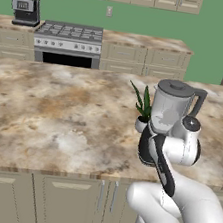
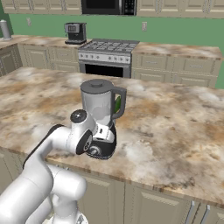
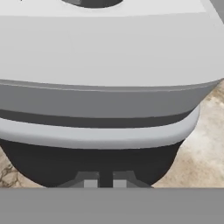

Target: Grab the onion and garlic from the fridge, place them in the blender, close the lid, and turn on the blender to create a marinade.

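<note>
The blender [image 1: 170, 109] stands on the marble island counter [image 1: 56, 120], a clear greyish jar [image 2: 100, 105] on a rounded black base [image 3: 87, 162]. The dark grey lid [image 1: 175, 86] sits flat on the jar's top [image 2: 97, 85]. My gripper [image 2: 105, 136] is pressed low against the front of the black base; in the hand view its fingertips [image 3: 89, 183] stand close together, shut, right at the base. The knob shows on the front of the base, just below my hand. Onion and garlic are hidden, and the fridge is out of view.
A small potted plant [image 1: 143, 105] stands just behind the blender. Across the aisle are the stove [image 1: 68, 39] and a black coffee machine [image 1: 26, 11] on the back counter. My arm's elbow hangs over the island's near edge.
</note>
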Motion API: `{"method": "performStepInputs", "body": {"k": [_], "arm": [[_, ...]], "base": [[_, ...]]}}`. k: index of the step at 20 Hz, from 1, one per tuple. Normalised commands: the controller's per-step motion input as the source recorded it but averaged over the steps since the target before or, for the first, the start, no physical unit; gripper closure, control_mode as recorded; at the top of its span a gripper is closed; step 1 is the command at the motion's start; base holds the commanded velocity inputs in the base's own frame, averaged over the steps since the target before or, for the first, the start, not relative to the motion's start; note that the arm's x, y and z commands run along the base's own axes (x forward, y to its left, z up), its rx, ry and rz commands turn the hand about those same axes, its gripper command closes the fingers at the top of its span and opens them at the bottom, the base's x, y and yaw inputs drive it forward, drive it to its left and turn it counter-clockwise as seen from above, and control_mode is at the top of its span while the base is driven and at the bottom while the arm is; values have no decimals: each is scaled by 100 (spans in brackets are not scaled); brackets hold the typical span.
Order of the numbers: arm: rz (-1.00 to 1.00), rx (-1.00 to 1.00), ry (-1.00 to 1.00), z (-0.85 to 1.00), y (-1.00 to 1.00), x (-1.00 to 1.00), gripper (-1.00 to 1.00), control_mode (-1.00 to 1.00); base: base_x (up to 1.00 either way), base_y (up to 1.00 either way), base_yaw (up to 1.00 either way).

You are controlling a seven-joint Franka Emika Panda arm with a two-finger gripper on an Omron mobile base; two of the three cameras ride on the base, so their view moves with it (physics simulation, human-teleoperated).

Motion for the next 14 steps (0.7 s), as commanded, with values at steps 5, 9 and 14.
{"method": "performStepInputs", "body": {"k": [5, 9, 14], "arm": [[0, -12, 0, -52, 10, 34, 100, -100], [0, -3, 0, -14, 3, 7, 100, -100], [0, -1, -4, -33, 0, 4, 100, -100]], "base": [[0, 0, 0], [0, 0, 0], [0, 0, 0]]}}
